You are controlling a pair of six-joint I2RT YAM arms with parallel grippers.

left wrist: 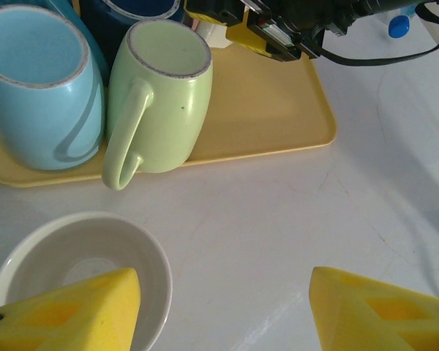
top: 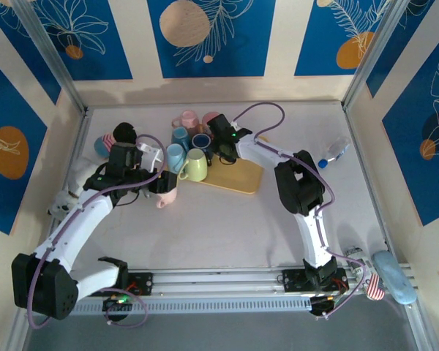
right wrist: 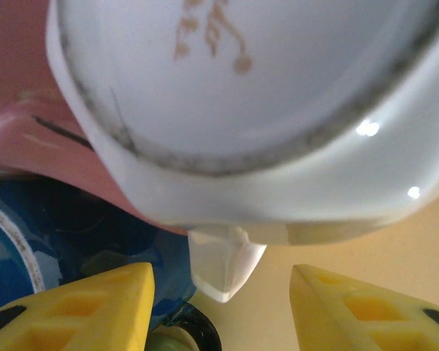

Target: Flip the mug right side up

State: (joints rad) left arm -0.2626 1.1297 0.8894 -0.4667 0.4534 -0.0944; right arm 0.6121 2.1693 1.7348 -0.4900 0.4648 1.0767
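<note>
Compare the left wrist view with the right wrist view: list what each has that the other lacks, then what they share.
Left wrist view: a light blue mug and a green mug, bases up, on the yellow tray; a white-lined mug on the table by the open left end effector; a blue bottle cap. Right wrist view: the base of a white mug, with a brown printed mark, close before the open right end effector; a pink mug. Both: the yellow tray and a dark blue mug.

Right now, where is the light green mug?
In the top view, the light green mug stands upside down a little left of the middle, on the left end of the yellow tray, right beside the light blue mug.
</note>
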